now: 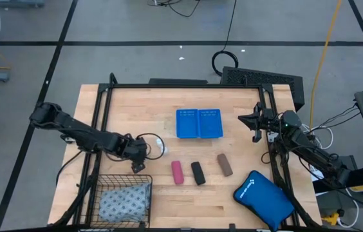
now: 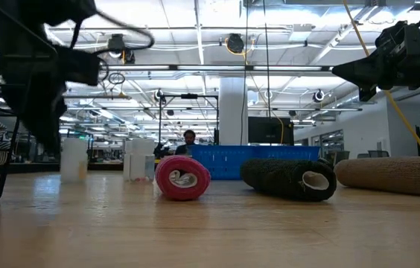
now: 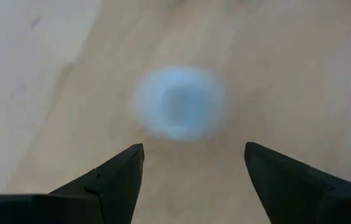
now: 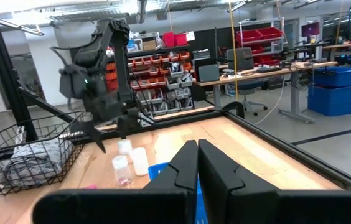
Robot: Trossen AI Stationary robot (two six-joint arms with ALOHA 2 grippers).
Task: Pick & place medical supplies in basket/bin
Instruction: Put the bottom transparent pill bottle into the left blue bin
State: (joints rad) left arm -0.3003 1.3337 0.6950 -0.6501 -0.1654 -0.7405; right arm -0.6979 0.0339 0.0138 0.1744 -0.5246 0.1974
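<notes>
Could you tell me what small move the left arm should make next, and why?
Probably lower straight down. The left gripper hangs open over a white vial, which sits centred ahead of its fingers in the left wrist view and is not yet grasped. The right gripper waits shut near the table's edge.

The wooden table (image 1: 136, 103) carries a blue two-compartment tray (image 1: 199, 123) near its far middle, with white vials (image 1: 160, 145) to the left of it. Nearer lie a pink roll (image 1: 177, 172), a black roll (image 1: 197, 173) and a brown roll (image 1: 224, 165) in a row. A black wire basket (image 1: 120, 200) sits at the near left corner and a blue zip pouch (image 1: 264, 195) at the near right.
</notes>
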